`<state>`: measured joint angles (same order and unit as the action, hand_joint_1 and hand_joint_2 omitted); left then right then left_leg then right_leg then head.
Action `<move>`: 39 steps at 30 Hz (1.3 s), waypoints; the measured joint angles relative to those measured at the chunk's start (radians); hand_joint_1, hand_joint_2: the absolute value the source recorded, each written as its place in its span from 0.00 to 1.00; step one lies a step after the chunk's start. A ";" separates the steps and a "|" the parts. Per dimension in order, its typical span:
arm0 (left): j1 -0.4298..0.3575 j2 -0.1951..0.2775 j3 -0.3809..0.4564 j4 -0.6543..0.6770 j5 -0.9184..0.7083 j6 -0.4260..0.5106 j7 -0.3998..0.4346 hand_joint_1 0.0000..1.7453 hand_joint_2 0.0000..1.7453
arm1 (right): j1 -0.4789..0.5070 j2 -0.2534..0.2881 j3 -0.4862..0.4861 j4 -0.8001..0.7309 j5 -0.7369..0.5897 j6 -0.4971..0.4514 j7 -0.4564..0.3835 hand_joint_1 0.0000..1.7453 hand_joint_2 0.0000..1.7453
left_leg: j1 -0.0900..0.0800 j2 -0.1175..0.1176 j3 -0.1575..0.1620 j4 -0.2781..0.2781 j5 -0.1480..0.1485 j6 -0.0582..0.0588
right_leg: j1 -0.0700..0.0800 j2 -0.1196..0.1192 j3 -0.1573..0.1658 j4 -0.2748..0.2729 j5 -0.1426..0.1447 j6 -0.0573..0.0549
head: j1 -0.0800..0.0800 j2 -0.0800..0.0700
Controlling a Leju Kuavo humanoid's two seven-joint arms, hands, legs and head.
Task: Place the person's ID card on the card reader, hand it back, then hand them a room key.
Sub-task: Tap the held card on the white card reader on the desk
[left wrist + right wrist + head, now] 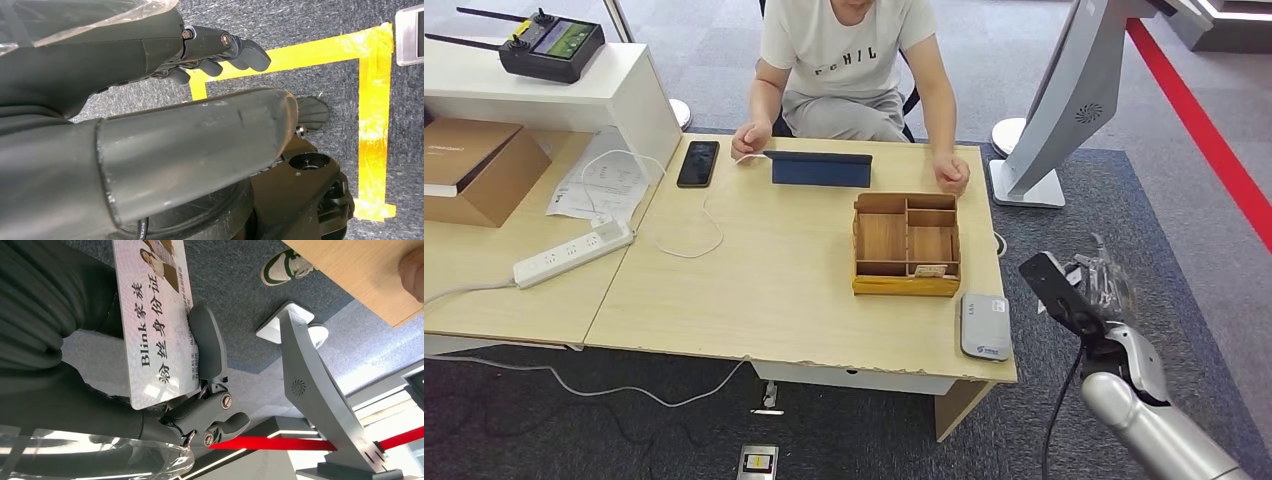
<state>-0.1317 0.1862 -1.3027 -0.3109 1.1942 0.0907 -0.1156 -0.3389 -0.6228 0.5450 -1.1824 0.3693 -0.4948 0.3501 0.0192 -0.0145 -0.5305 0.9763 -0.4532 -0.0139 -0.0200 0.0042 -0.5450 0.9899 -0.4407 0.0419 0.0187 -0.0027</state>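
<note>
ID card [152, 325]: held in the right hand [200, 390], pinched flat between thumb and fingers, off the right end of the table [754, 300] and above the carpet. It is judged light, thin, stiff and slick-faced, so slipping or twisting in the pinch is likely. A hold across both flat faces near one short edge is judged best, leaving most of the card free to lie on the reader. Printed on the face: "Blink" followed by Chinese characters, with smaller lines too fine to be read, and a small portrait picture at one end.

Card reader [985, 325]: a flat grey pad at the near right corner of the table, just beside the wooden tray [906, 247]. Nothing is laid on it, so the first step is judged not yet done.

Wooden tray: divided into compartments; a small card-like item is seen in the near one, possibly the room key, though this cannot be told.

Left hand [150, 125]: hung over the floor beside yellow tape [372, 100], nothing held, fingers loosely curled.

Person [844, 60]: seated across the table; shirt lettering only partly legible.
</note>
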 joint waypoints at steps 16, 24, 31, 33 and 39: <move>-0.031 -0.036 0.001 0.000 -0.002 0.064 0.030 0.00 0.00 | -0.042 0.137 0.060 0.158 -0.005 0.021 -0.140 1.00 1.00 | 0.000 0.000 0.000 0.000 0.001 0.000 | 0.000 0.000 -0.001 0.000 0.001 0.000 | 0.000 0.000; -0.123 -0.140 0.006 -0.014 -0.050 0.112 0.109 0.00 0.00 | -0.136 0.237 0.126 0.295 -0.039 0.011 -0.182 1.00 1.00 | 0.000 -0.001 0.000 0.000 0.003 0.001 | 0.000 0.000 0.000 0.000 0.003 0.001 | 0.000 0.000; -0.084 -0.124 0.006 -0.014 -0.092 0.086 0.085 0.00 0.00 | -0.130 0.239 0.150 0.336 -0.053 -0.001 -0.174 1.00 1.00 | 0.000 0.000 -0.001 0.000 0.002 0.001 | 0.000 0.000 -0.002 0.000 0.002 0.000 | 0.000 0.000; -0.080 -0.122 0.006 -0.014 -0.097 0.083 0.085 0.00 0.00 | -0.129 0.239 0.156 0.343 -0.053 -0.002 -0.167 1.00 1.00 | 0.000 0.000 -0.002 0.000 0.002 0.001 | 0.000 0.000 -0.002 0.000 0.002 0.000 | 0.000 0.000; -0.034 -0.077 0.006 -0.013 -0.119 0.024 0.046 0.00 0.00 | -0.106 0.219 0.162 0.352 -0.062 -0.008 -0.145 1.00 1.00 | 0.000 0.000 -0.001 0.000 0.002 0.001 | 0.000 0.001 -0.002 0.000 0.002 0.000 | 0.000 0.000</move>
<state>-0.1658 0.1089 -1.2967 -0.3238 1.0750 0.1149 -0.0696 -0.4445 -0.4043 0.7066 -0.8302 0.3074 -0.5025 0.2050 0.0195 -0.0145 -0.5317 0.9759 -0.4513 -0.0133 -0.0195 0.0051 -0.5472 0.9899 -0.4391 0.0420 0.0188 -0.0027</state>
